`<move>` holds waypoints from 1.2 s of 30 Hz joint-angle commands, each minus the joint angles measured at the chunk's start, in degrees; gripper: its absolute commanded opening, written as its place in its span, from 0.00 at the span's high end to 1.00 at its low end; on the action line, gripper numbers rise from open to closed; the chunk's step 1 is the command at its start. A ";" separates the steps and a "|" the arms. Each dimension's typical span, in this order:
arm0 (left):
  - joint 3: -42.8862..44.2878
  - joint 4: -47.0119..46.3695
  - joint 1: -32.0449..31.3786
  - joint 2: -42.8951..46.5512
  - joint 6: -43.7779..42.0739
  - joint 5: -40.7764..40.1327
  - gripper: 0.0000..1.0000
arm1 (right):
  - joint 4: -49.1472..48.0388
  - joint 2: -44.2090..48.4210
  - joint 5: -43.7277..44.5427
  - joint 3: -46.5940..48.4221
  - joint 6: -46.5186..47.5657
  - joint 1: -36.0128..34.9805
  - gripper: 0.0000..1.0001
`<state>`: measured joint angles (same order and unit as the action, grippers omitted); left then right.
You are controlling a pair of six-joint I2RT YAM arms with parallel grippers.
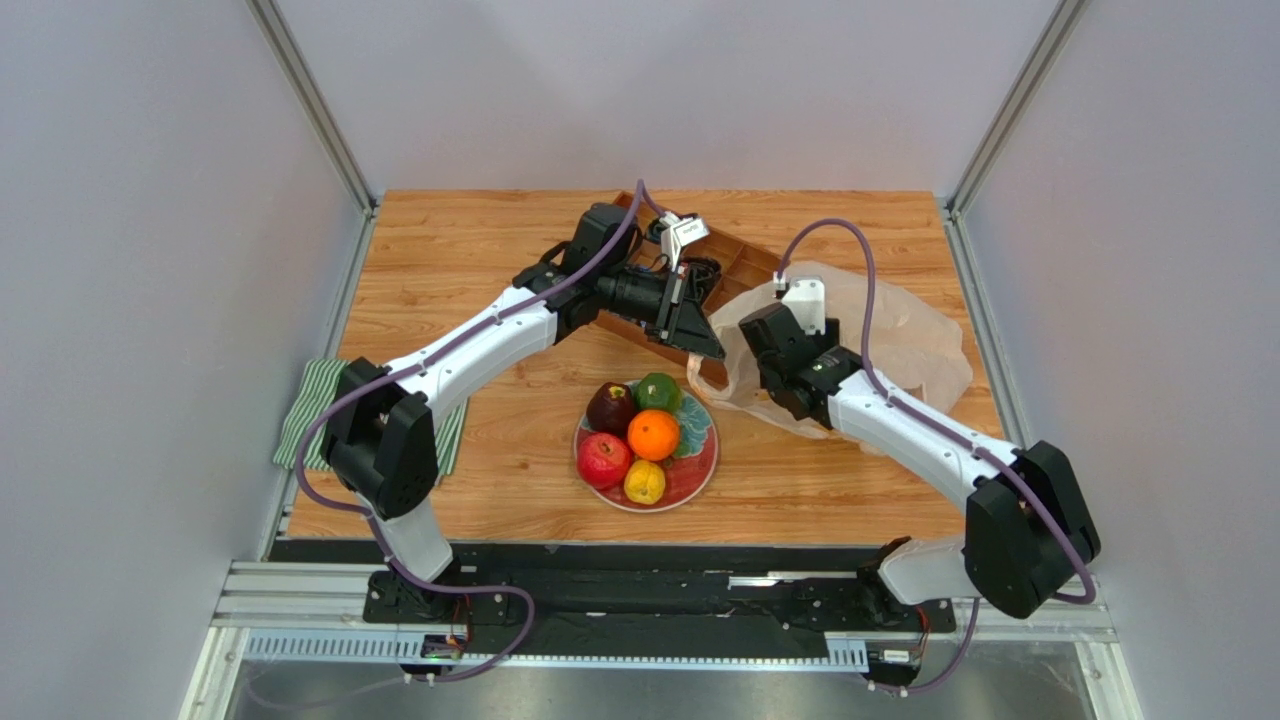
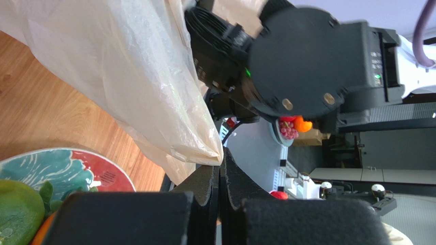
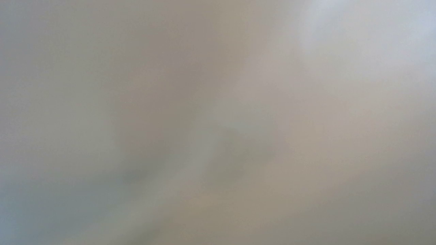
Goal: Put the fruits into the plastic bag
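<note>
Top external view: close to the arm bases, one folded green striped cloth (image 1: 305, 416) lies at the left edge of the wooden table (image 1: 451, 248). Near the middle stands one round red-rimmed plate with a teal leaf pattern (image 1: 696, 431). It carries five fruits, touching one another: one small yellow fruit (image 1: 645, 482) nearest, one red apple (image 1: 603, 458), one orange (image 1: 652, 435), then one dark red apple (image 1: 610, 405) and one green round fruit (image 1: 657, 392) at the far side.

Just beyond the plate, the left gripper (image 1: 709, 348) meets the near-left edge of the one thin, translucent pinkish-white plastic bag (image 1: 909, 338), which spreads over the right part of the table, apart from the fruits. In the left wrist view the gripper's (image 2: 220, 171) two black fingers (image 2: 204, 189) are pressed together on a fold of the bag's film (image 2: 128, 76), with the plate's rim (image 2: 110, 176) and the green fruit (image 2: 15, 214) low on the left.

The right gripper (image 1: 769, 342) sits at the bag's mouth, just beside the left one. Its wrist camera shows only a pale blur, so whether its fingers are spread or closed cannot be told.

Farthest back, one brown wooden compartment tray (image 1: 736, 263) lies partly hidden behind the left arm.
</note>
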<state>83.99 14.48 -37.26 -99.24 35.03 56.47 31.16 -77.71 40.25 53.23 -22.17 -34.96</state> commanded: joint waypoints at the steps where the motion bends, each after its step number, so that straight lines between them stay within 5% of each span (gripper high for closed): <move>1: 1.80 -0.77 -0.01 1.07 -1.01 1.01 1.00 | -5.31 -1.21 -1.84 -1.11 0.46 3.14 0.89; 5: 1.71 -0.94 -0.01 0.72 -0.66 1.19 1.00 | -6.11 -2.35 -4.99 -1.03 0.46 3.85 0.77; 9: 1.62 -1.12 -0.01 0.80 -0.57 1.45 1.00 | -6.37 -2.62 -8.60 -1.02 -0.24 5.25 0.45; 14: 1.62 -1.21 -0.01 0.89 -0.48 1.54 1.00 | -6.37 -1.74 -9.84 -1.38 -0.33 5.43 0.27; 23: 1.53 -1.47 -0.01 0.89 -0.22 1.63 1.00 | -5.31 2.38 -11.33 -1.46 -0.41 5.60 0.17; 36: 1.36 -1.56 0.08 0.63 -0.22 1.45 1.00 | -13.48 15.21 -28.63 -6.47 6.08 5.52 0.28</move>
<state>83.99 14.35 -37.26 -99.24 35.20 56.66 23.64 -67.31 20.49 48.49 -19.88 -29.54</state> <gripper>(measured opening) 0.009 0.729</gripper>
